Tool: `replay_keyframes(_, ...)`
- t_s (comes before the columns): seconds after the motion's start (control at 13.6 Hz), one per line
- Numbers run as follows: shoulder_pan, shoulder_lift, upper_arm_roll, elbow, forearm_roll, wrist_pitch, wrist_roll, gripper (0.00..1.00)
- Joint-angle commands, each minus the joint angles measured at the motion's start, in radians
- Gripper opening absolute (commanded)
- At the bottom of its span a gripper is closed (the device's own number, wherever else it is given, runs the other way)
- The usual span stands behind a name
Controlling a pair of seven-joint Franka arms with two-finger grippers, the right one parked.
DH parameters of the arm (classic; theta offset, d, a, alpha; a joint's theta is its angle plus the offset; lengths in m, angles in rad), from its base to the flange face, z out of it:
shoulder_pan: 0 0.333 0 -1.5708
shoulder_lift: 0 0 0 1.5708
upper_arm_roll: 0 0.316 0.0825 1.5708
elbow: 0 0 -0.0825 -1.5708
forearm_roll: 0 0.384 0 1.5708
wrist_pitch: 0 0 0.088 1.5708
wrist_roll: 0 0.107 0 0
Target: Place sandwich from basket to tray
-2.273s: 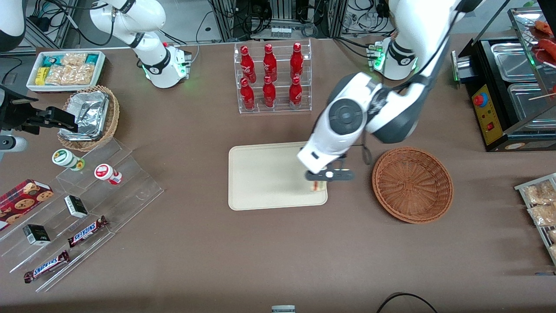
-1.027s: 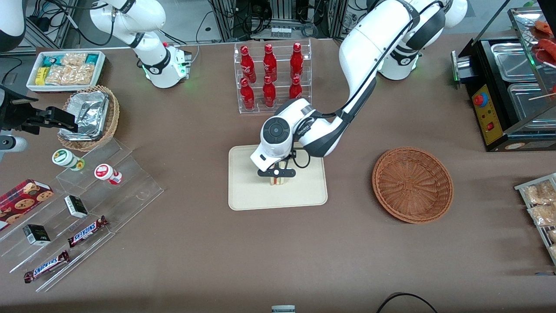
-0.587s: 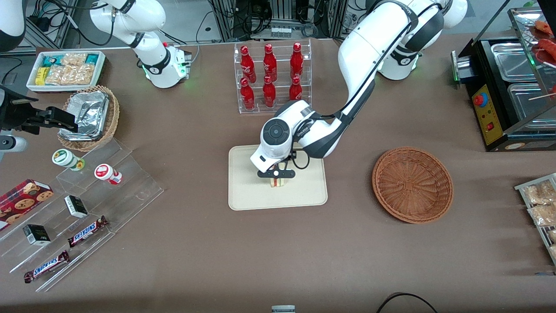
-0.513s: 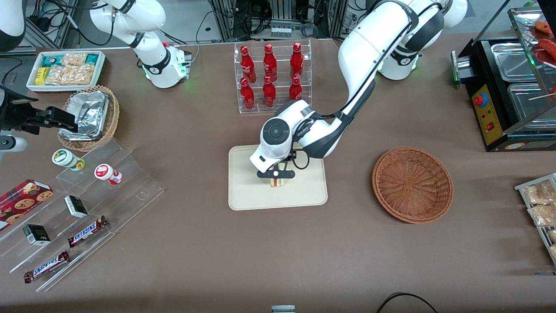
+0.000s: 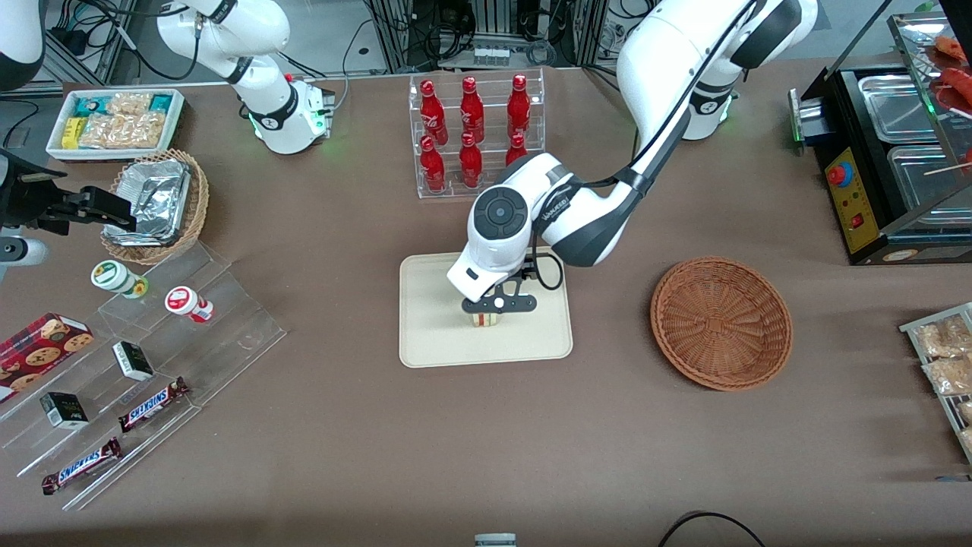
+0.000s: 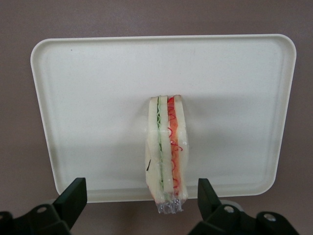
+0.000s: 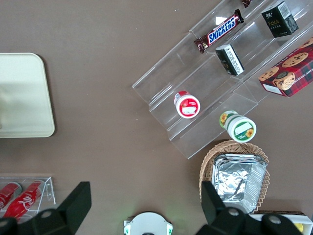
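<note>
While the sandwich (image 6: 167, 149) stands on its edge near the middle of the tray (image 6: 88, 98), the gripper (image 6: 142, 201) hangs well above it, fingers (image 6: 73, 195) spread wide on either side and touching nothing. Its long axis runs between them, so a straight lift looks safe. White bread shows green and red filling. The basket (image 5: 721, 322) sits empty toward the working arm's end of the desk (image 5: 486, 441).

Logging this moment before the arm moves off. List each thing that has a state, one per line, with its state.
gripper: open, above the tray, fingers apart on either side of the sandwich without touching it.
sandwich: released, standing on edge on the tray, wrapped in clear film.
tray: flat on the table, holding only the sandwich.
basket: empty, upright, toward the working arm's end.
</note>
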Motion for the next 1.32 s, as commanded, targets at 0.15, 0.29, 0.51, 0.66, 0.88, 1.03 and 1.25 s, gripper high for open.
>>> replay_keyframes(0.15,-0.004,-0.080,0.007,-0.016,0.014,-0.072,-0.019,1.00)
replay_keyframes(0.29,0.000,-0.148,0.056,-0.026,0.009,-0.074,-0.022,1.00)
replay_keyframes(0.51,0.031,-0.237,0.101,-0.033,0.000,-0.158,-0.019,1.00)
replay_keyframes(0.66,0.090,-0.295,0.102,-0.045,0.000,-0.222,0.004,1.00)
replay_keyframes(0.88,0.214,-0.418,0.102,-0.134,-0.003,-0.232,0.074,1.00)
replay_keyframes(1.03,0.287,-0.466,0.101,-0.150,-0.009,-0.261,0.177,1.00)
replay_keyframes(1.25,0.390,-0.548,0.102,-0.206,-0.014,-0.325,0.318,1.00)
